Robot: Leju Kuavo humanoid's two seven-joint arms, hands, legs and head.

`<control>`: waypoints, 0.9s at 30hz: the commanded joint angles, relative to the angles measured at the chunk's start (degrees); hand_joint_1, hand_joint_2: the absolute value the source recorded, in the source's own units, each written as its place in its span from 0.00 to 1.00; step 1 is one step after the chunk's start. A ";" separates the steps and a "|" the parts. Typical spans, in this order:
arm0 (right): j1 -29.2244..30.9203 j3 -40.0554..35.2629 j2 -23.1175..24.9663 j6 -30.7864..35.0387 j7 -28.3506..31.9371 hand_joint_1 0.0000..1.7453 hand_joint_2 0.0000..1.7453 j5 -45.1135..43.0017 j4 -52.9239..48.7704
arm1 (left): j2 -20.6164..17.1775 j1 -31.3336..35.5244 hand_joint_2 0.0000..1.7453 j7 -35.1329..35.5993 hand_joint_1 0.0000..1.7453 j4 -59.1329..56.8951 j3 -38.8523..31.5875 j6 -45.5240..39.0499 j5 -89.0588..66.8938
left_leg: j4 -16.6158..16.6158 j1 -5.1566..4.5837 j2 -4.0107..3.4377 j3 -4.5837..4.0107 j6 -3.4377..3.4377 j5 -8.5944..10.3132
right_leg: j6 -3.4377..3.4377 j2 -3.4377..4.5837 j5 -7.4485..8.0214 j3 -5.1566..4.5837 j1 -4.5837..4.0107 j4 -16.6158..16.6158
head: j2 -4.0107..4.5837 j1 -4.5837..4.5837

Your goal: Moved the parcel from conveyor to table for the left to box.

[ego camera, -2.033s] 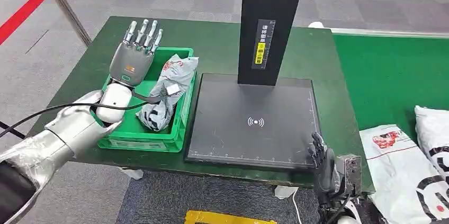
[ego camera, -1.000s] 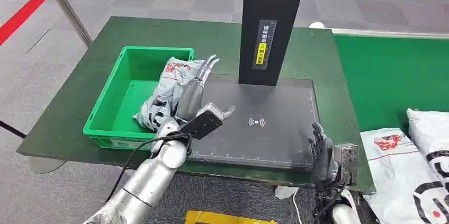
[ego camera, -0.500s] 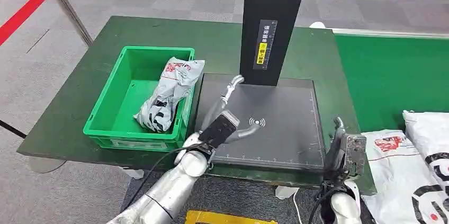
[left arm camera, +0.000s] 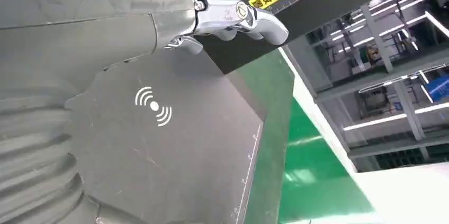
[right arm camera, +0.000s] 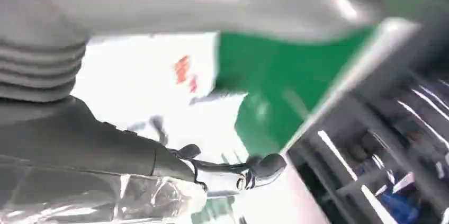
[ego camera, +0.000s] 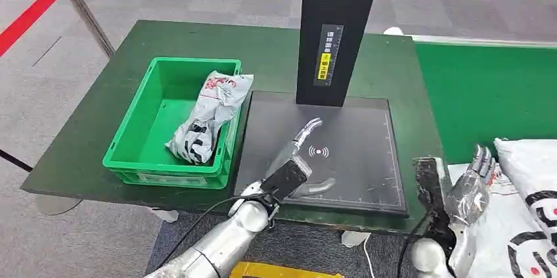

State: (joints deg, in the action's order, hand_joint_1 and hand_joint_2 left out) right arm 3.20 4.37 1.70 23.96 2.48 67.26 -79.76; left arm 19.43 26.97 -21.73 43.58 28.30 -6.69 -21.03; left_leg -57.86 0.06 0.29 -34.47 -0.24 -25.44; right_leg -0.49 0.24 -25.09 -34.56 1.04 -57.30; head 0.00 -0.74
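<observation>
White parcel (ego camera: 499, 189) under right hand (ego camera: 469, 189)

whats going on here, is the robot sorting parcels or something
Pretty much. One parcel already lies in the green bin on the table. The left robot hand hovers open and empty over the black scanner pad. The right robot hand reaches, open, over a white parcel on the green conveyor, not yet gripping it.
</observation>
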 commanded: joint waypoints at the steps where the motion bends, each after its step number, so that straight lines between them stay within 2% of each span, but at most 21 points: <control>1: -1.48 7.79 -10.98 -22.17 -6.82 0.00 1.00 13.29 -3.62 | -0.83 0.39 1.00 -0.58 0.00 -1.84 -2.16 3.30 -0.40 | 0.05 -0.01 0.28 0.09 0.03 0.00 | -0.02 -0.32 -0.08 0.23 0.00 0.10 | 0.00 -0.02; 2: -1.26 8.19 -11.33 -22.16 -6.27 0.00 1.00 13.11 -2.78 | -1.02 0.18 1.00 -0.58 0.00 -1.51 -2.07 3.44 -0.41 | 0.04 0.00 0.23 0.08 0.03 -0.02 | -0.10 -0.24 -0.04 0.23 -0.01 0.12 | 0.00 -0.02; 3: -1.76 7.54 -13.55 -25.57 -6.51 0.00 1.00 14.59 -1.33 | -1.25 -0.33 1.00 -0.60 0.00 -0.66 -2.24 3.57 -0.34 | 0.08 -0.01 0.23 0.17 0.05 -0.03 | -0.10 -0.26 -0.05 0.34 0.00 0.20 | 0.00 -0.04; 8: -4.99 10.38 -17.31 -28.25 -5.23 0.00 1.00 12.26 -0.34 | -2.13 -2.32 1.00 -0.07 0.00 2.72 -2.49 3.47 -0.40 | 0.11 -0.11 0.22 0.21 0.09 -0.06 | -0.11 -0.24 -0.04 0.33 0.10 0.19 | 0.00 -0.02; 15: -6.19 10.58 -17.55 -29.66 -5.05 0.00 1.00 12.19 -1.48 | -2.78 -3.41 1.00 0.07 0.00 3.60 -2.77 3.54 -0.29 | 0.08 -0.12 0.05 0.14 0.11 -0.09 | -0.18 -0.06 -0.04 0.21 0.11 0.13 | 0.00 -0.04; 16: -6.08 10.94 -17.60 -30.69 -4.43 0.00 1.00 10.56 -1.36 | -2.75 -3.60 1.00 0.07 0.00 3.86 -2.86 3.46 -0.29 | 0.20 -0.07 -0.02 0.38 0.07 -0.14 | -0.11 -0.03 -0.06 0.45 0.05 0.28 | 0.00 0.00; 19: -5.10 10.92 -19.95 -33.72 -4.41 0.00 1.00 8.52 0.93 | -2.58 -3.76 1.00 0.33 0.00 4.11 -3.13 3.89 -0.22 | 0.08 -0.14 0.07 0.16 0.14 -0.09 | -0.19 -0.07 -0.05 0.21 0.13 0.13 | 0.00 -0.02; 22: -4.07 11.07 -21.48 -34.11 -3.88 0.00 1.00 7.15 3.54 | -2.88 -4.38 1.00 0.51 0.00 4.42 -3.03 4.11 -0.17 | 0.07 -0.14 0.02 0.14 0.18 -0.10 | -0.22 -0.03 -0.02 0.21 0.13 0.15 | 0.00 -0.02; 27: -4.08 11.25 -21.02 -34.66 -2.58 0.00 1.00 5.34 7.02 | -3.53 -5.80 1.00 -0.28 0.00 4.45 -2.50 3.96 0.48 | 0.14 -0.09 -0.02 0.25 0.17 -0.12 | -0.19 -0.01 -0.01 0.35 0.08 0.24 | 0.00 -0.02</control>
State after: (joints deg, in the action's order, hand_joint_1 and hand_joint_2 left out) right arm -2.96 11.89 -19.59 -9.81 -1.79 74.53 -81.15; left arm 17.66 23.18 -21.57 48.89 27.15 -3.02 -21.24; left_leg -57.87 -0.10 0.36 -34.48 -0.03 -25.52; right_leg -0.75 0.18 -25.10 -34.48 1.20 -57.25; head 0.00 -0.77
